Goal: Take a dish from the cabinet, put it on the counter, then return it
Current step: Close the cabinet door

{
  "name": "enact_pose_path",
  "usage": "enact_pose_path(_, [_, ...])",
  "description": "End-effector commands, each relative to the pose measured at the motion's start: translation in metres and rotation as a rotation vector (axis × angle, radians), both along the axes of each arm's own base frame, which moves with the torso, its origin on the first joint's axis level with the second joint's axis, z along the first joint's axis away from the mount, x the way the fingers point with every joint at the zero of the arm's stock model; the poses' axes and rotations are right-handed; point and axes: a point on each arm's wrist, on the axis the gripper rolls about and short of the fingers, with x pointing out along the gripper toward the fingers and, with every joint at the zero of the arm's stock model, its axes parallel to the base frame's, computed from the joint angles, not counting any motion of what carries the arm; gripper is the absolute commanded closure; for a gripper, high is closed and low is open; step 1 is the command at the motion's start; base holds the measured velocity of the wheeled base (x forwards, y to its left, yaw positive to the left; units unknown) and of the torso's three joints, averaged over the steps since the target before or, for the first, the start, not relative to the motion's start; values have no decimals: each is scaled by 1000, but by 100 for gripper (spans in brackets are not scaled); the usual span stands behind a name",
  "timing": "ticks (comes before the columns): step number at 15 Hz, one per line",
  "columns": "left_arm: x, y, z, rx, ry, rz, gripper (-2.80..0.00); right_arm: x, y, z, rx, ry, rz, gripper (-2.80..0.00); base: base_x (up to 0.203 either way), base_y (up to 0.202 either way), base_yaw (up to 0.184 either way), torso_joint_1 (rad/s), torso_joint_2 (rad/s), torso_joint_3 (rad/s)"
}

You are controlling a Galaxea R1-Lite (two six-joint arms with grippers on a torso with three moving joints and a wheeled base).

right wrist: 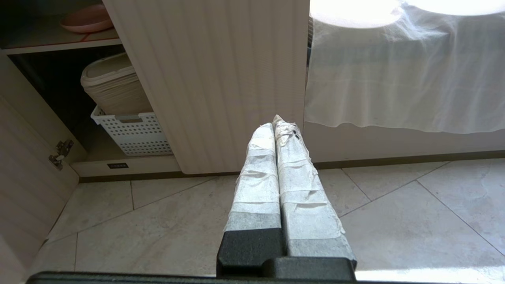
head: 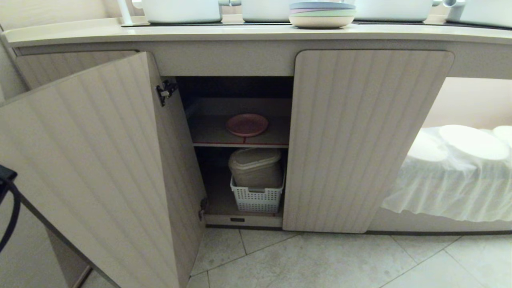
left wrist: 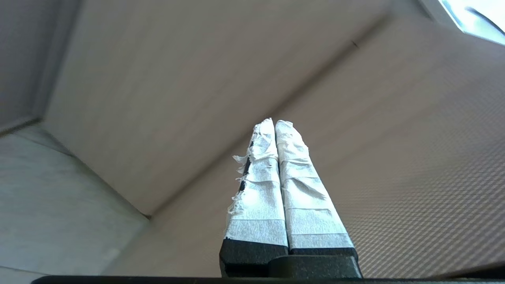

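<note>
The pink dish [head: 247,124] lies flat on the red-edged upper shelf inside the cabinet [head: 368,140]; the right wrist view also catches the dish [right wrist: 86,19]. The cabinet's left door [head: 92,168] is swung wide open, its right door is closed. The cream counter [head: 240,33] runs along the top. My left gripper [left wrist: 275,123] is shut and empty, pointing at beige panel surfaces close before it; only a black part with a cable [head: 6,176] shows at the head view's left edge. My right gripper [right wrist: 278,122] is shut and empty, well above the floor before the closed door.
On the counter stand stacked plates topped by a blue one [head: 322,14] and white pots [head: 182,10]. A white perforated basket [head: 257,196] holding a beige container [head: 256,166] fills the lower shelf. A white cloth [head: 452,176] drapes at the right. Tile floor [head: 320,260] lies in front.
</note>
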Motion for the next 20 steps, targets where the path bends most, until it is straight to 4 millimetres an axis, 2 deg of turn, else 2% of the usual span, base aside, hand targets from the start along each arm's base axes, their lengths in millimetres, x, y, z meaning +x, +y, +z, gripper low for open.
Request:
enact_pose_path(1, [-4, -8, 4, -1, -28, -54, 0, 0, 0, 0, 0, -1, 0, 0, 0, 0, 0, 0, 0, 0])
enact_pose_path(10, [-18, -30, 9, -9, -83, -245, 0, 0, 0, 0, 0, 1, 0, 0, 0, 0, 0, 0, 0, 0])
enact_pose_path(16, [-27, -34, 4, -29, -86, -392, 0, 0, 0, 0, 0, -1, 0, 0, 0, 0, 0, 0, 0, 0])
enact_pose_path(20, [-22, -36, 2, -31, -65, -450, 0, 0, 0, 0, 0, -1, 0, 0, 0, 0, 0, 0, 0, 0])
